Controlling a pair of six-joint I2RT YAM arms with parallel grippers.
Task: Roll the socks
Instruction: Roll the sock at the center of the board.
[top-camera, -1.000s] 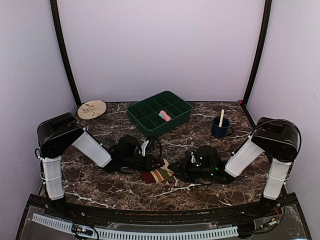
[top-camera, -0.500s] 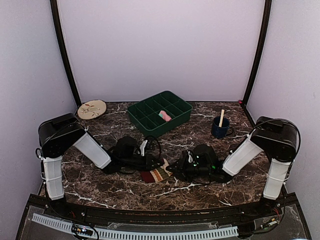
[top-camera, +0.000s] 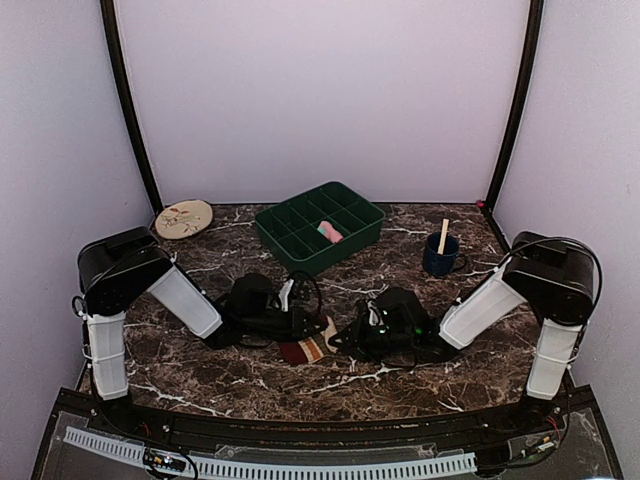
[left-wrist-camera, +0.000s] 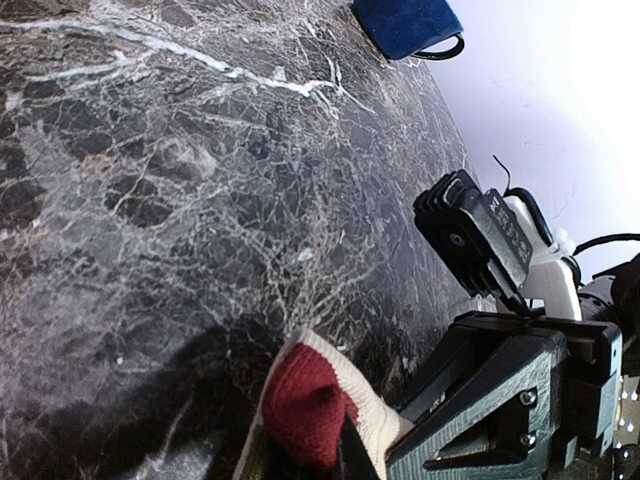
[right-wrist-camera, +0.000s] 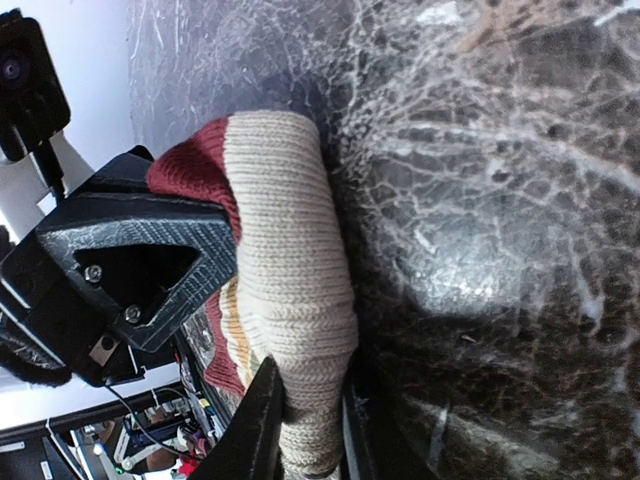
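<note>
- Bench (top-camera: 250, 385) of dark marble with white veins, both arms reaching in low toward its middle.
- Striped sock (top-camera: 312, 348) at mid-bench, right between the tips of the two arms: beige knit, maroon heel, bands of maroon, olive and orange showing from above.
- Right fingers (right-wrist-camera: 262, 420) closing on the beige end of that sock, one on each side, with the knit between them in the right wrist view.
- Left fingers (right-wrist-camera: 135, 265) pressed against the maroon heel from the opposite side. Only one seen clearly, so cannot tell how wide they stand or whether the sock is truly pinched.
- Seen from the left wrist, maroon heel and cream edge poking up at the bottom of the view, with the right arm's dark fingers just beside them.
- Sock bunched and folded over itself between the two sets of fingers, the beige part curving over the maroon. Cannot tell whether resting on the marble or held just above it.
- Pink sock (top-camera: 329, 232) with a teal patch, lying in one compartment of the green tray (top-camera: 285, 250), toward its right half, well apart from both arms.
- Tray at the back middle of the bench, split into a grid of compartments.
- Blue mug (top-camera: 438, 260) to the right of the tray, with a wooden stick (top-camera: 443, 236) standing in it.
- Round disc (top-camera: 184, 218) at the back left, beige, bearing a faint drawn motif too small to read.
</note>
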